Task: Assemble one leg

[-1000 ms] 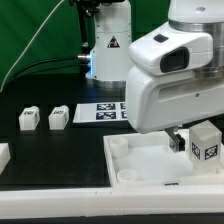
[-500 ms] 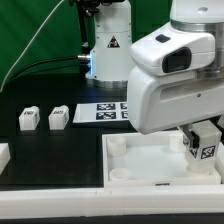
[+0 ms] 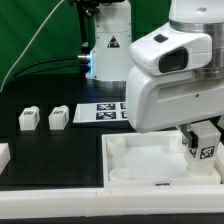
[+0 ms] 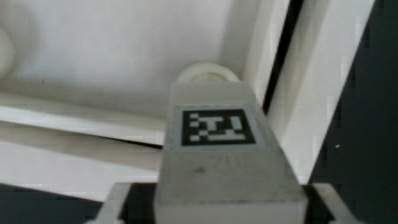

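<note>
My gripper (image 3: pixel 203 135) is shut on a leg (image 3: pixel 204 144), a small white square post with a black-and-white tag, held upright over the far right part of the large white panel (image 3: pixel 150 160). In the wrist view the leg (image 4: pixel 221 150) fills the middle between my fingers (image 4: pixel 128 205), its end pointing at a round boss (image 4: pixel 208 72) near the panel's raised rim (image 4: pixel 320 90). Whether the leg touches the panel I cannot tell. Two more legs (image 3: pixel 28 120) (image 3: pixel 58 117) lie on the black table at the exterior view's left.
The marker board (image 3: pixel 108 111) lies flat behind the panel. A white part (image 3: pixel 3 155) pokes in at the exterior view's left edge. A white robot base (image 3: pixel 108 45) stands at the back before a green curtain.
The gripper closed on the leg less than one second ago, then stayed still over the last half second.
</note>
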{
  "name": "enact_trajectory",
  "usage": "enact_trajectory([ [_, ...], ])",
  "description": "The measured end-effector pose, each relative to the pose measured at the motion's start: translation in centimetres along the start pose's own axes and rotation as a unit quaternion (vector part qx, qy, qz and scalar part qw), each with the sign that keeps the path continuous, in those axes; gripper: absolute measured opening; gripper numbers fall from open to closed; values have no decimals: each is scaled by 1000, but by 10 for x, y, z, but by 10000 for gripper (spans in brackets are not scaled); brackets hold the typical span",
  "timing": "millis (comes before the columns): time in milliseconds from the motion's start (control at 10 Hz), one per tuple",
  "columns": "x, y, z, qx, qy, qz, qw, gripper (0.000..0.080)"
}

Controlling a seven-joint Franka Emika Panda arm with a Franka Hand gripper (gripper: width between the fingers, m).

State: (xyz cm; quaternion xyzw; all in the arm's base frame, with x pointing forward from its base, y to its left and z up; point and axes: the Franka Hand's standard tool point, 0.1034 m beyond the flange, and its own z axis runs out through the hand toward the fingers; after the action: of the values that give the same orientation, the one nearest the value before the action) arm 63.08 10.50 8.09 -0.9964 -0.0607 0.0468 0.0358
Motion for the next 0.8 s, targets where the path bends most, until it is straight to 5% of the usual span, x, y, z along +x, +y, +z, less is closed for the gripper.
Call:
enact_trajectory([
  [400,0,-2,0,2,-1,169,986,294],
  [800,-1,0,1,1,-2,417,909,294],
])
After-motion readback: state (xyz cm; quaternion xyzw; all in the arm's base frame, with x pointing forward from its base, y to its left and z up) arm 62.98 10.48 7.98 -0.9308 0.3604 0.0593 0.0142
